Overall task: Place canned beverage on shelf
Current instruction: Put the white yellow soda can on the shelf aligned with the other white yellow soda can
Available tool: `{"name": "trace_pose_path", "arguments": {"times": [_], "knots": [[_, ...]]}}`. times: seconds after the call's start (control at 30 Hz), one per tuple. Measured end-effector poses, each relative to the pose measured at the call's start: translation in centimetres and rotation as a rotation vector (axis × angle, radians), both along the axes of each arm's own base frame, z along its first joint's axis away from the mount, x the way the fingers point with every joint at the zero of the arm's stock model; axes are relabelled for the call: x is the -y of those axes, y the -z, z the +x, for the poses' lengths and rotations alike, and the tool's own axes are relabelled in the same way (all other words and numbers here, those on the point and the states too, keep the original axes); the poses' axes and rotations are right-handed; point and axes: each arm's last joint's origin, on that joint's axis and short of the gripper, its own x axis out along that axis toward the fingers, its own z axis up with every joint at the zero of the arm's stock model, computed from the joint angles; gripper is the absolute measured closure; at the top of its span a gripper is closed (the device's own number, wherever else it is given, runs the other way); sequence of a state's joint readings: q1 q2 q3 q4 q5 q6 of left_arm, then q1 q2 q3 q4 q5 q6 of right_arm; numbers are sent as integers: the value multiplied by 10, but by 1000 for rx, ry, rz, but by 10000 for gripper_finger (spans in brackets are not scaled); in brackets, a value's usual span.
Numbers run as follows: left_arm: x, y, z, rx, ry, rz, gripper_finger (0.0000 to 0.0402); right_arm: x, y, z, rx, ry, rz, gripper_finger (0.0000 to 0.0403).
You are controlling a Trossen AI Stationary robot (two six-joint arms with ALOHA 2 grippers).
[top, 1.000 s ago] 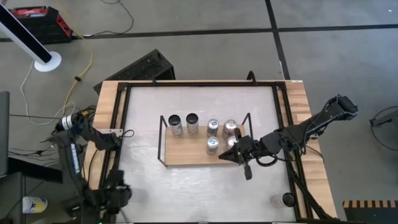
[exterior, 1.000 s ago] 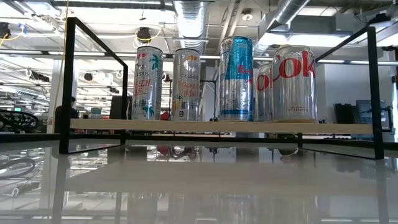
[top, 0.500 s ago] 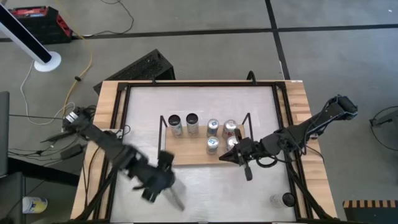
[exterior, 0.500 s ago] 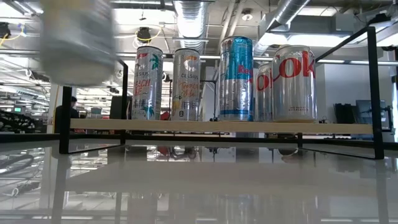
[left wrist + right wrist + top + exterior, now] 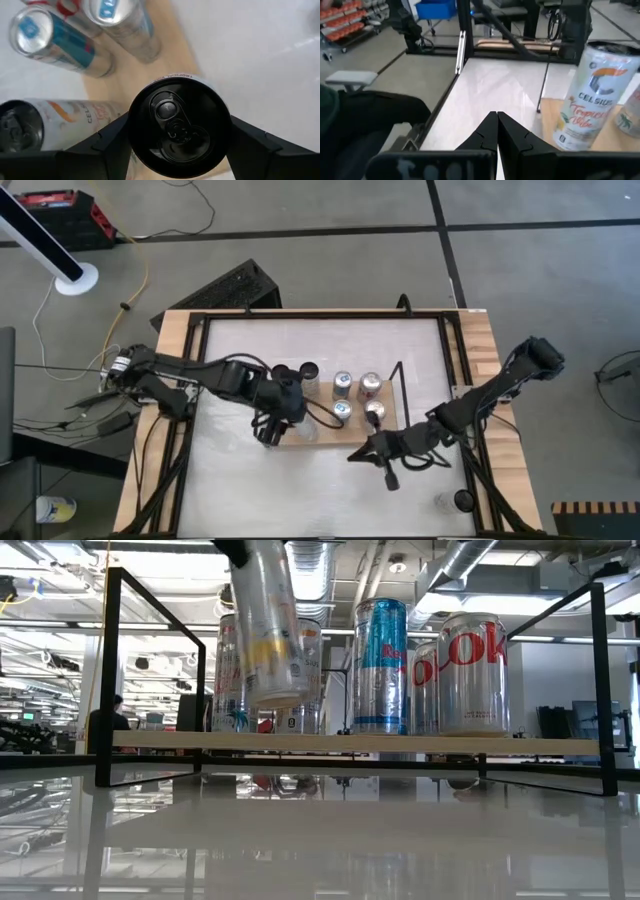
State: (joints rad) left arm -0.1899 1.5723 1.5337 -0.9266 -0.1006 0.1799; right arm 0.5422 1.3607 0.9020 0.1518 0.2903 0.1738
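Note:
The shelf (image 5: 322,436) is a wooden board with black wire ends, and several cans stand on it (image 5: 380,665). My left gripper (image 5: 283,408) reaches in from the table's left and hangs over the shelf's left part, shut on a slim white can with a black lid (image 5: 266,630). In the left wrist view the can (image 5: 177,127) fills the gap between the fingers. My right gripper (image 5: 366,451) is shut and empty. It points toward the table's left, just off the shelf's near edge. My left gripper pinches the can's upper wall, just under the black lid (image 5: 132,131), between its two fingers (image 5: 111,139), one on each side. The fingers come from above, slanting down. The can hangs below them, tilted, its bottom (image 5: 280,698) clear of the shelf board (image 5: 400,743).
Black frame rails (image 5: 200,380) run along the table's sides. A small dark round object (image 5: 463,500) sits near the table's near right corner. Free white tabletop lies on the near side of the shelf. A Celsius can (image 5: 592,102) stands at the shelf's left end.
My left gripper has swung fast from the table's near left corner toward the shelf, carrying the can, and has turned about its wrist. The can now hangs tilted over the shelf's left part. My right gripper, still shut, has drawn back toward the table's near edge and sunk a little.

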Motion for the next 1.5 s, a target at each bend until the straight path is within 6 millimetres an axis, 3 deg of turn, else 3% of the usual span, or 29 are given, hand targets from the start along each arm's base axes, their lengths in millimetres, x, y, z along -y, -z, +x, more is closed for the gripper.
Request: {"name": "trace_pose_path", "arguments": {"times": [0.27, 0.37, 0.57, 1.0, 1.5], "knots": [[-9, 2, -1, -35, 81, 53, 161, 1, 5, 4, -8, 9, -4, 374], [-7, 2, -1, -38, 110, 53, 143, 0, 5, 4, -9, 9, -4, 374], [-7, 2, -1, -34, 77, 19, 110, 0, 4, 5, -3, 9, -1, 374], [-6, 1, -1, -31, 61, 8, 103, 0, 4, 4, -5, 8, -1, 374], [-6, 2, -2, -54, -415, -303, 102, 0, 4, 4, -5, 8, -1, 374]]}}
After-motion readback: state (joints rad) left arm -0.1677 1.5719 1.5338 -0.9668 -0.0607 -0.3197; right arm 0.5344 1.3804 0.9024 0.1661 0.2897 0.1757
